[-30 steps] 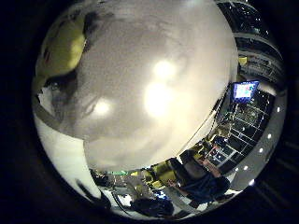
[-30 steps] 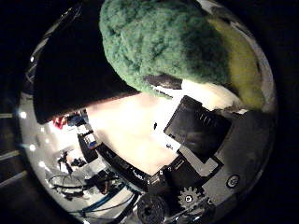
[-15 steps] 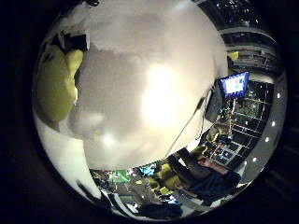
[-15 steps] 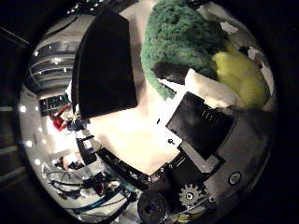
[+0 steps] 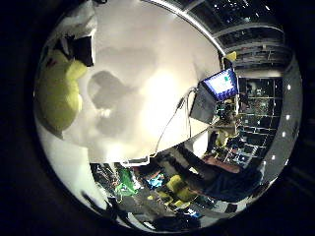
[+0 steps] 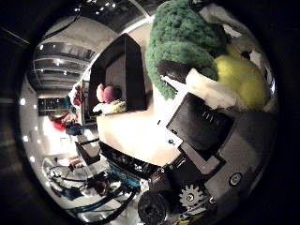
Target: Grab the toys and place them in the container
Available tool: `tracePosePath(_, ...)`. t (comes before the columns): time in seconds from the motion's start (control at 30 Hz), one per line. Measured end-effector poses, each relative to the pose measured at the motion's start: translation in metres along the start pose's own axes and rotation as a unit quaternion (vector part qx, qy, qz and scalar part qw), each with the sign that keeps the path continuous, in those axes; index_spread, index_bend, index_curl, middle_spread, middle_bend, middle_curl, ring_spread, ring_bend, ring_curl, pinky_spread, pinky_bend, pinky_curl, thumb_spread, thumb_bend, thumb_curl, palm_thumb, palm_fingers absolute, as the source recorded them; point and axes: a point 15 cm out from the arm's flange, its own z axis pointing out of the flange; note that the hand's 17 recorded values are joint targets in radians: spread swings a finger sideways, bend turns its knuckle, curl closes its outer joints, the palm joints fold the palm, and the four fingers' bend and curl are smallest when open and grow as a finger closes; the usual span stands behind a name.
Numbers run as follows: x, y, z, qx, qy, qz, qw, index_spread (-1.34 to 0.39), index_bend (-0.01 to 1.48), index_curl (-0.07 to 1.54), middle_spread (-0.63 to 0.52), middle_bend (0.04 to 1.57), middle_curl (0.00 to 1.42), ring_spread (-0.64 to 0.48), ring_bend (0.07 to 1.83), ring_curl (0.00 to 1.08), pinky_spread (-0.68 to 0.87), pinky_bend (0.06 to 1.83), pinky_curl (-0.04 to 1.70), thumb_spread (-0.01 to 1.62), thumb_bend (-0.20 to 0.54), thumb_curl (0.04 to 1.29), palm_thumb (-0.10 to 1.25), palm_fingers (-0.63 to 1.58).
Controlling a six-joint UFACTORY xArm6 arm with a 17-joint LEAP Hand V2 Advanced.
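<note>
1. Thumb-side palm view shows a green and yellow plush toy (image 6: 197,51) pressed close against the palm, with a white and black finger (image 6: 197,86) curled across its fuzzy body. The hand (image 6: 206,140) is grasping the toy, not just resting on it.

2. From where I stand, this looks like the carry step: the toy seems lifted clear of the white table (image 6: 131,131), which lies well below the palm, and nothing but the hand appears to touch it.

3. Just beyond the toy, on the table, stands the black container (image 6: 119,75). Its open side faces the palm, and a pink toy (image 6: 107,93) with something pale beside it already lies inside.

4. The little-finger-side view catches the toy's yellow part (image 5: 56,96) at the palm's edge, with bare table (image 5: 147,83) spread beneath and the hand's shadow (image 5: 110,96) falling on it. That shadow sits apart from the toy, which fits a lifted load.

5. Next move, I'd judge: bring the hand over the container's opening, then loosen the fingers so the toy drops in beside the pink one. The toy is bulky and soft, so it may snag on the container's wall if let go too near the rim.

6. Farther off, a lit screen (image 5: 221,83) stands near the table's far edge.
</note>
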Motion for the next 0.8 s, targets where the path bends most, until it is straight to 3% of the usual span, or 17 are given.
tracePosePath(0.37,-0.166,-0.038,-0.058,0.056,-0.012,-0.085,0.995,-0.19,1.17,0.67,-0.09,1.33,0.59,-0.16,1.43,0.56,-0.20,1.12,1.03,0.87,-0.020,0.64,1.01,1.21)
tracePosePath(0.63,-0.285,-0.097,-0.050,0.153,-0.031,-0.154,0.976,-0.19,1.17,0.67,-0.09,1.34,0.58,-0.15,1.44,0.56,-0.21,1.08,1.08,0.87,-0.021,0.65,1.00,1.21)
tracePosePath(0.8,-0.321,-0.135,-0.037,0.202,-0.040,-0.170,0.964,-0.19,1.17,0.66,-0.08,1.34,0.58,-0.15,1.44,0.56,-0.22,1.06,1.11,0.88,-0.022,0.65,0.99,1.21)
